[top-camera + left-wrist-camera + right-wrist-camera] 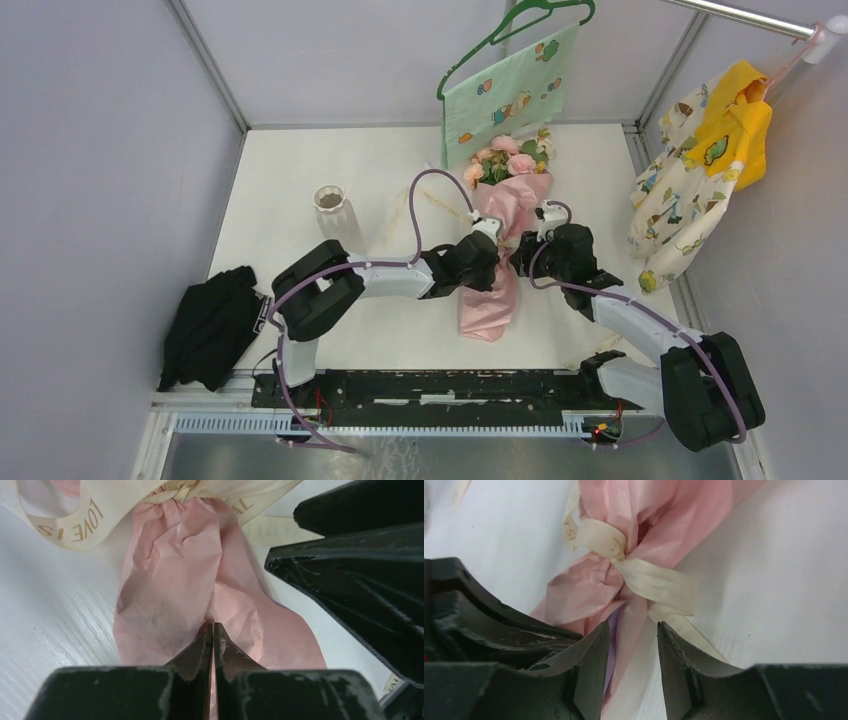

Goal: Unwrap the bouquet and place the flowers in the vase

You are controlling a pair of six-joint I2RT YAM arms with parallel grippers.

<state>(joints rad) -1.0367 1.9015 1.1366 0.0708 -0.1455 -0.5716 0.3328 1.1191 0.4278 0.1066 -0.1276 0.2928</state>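
The bouquet (pixel 497 295) lies along the table in its pink paper. The flowers (pixel 505 158) stick out at the far end and the cream ribbon bow (pixel 649 580) is tied round the middle. My left gripper (pixel 210 626) is shut, pinching a fold of the pink paper (pixel 175 580) just below the bow (pixel 75 525). My right gripper (pixel 630 627) is open right beside it, its jaws astride a pink-and-purple paper edge next to a ribbon tail. In the top view both grippers, left (pixel 492 250) and right (pixel 522 252), meet at the bouquet's waist. The white ribbed vase (pixel 331 207) stands upright to the left.
A mint-green patterned cloth (pixel 510 90) hangs on a hanger behind the flowers. Yellow and patterned clothes (pixel 700 170) hang at the right wall. A black cloth (pixel 210 325) lies at the near left. Grey walls close in the table on three sides.
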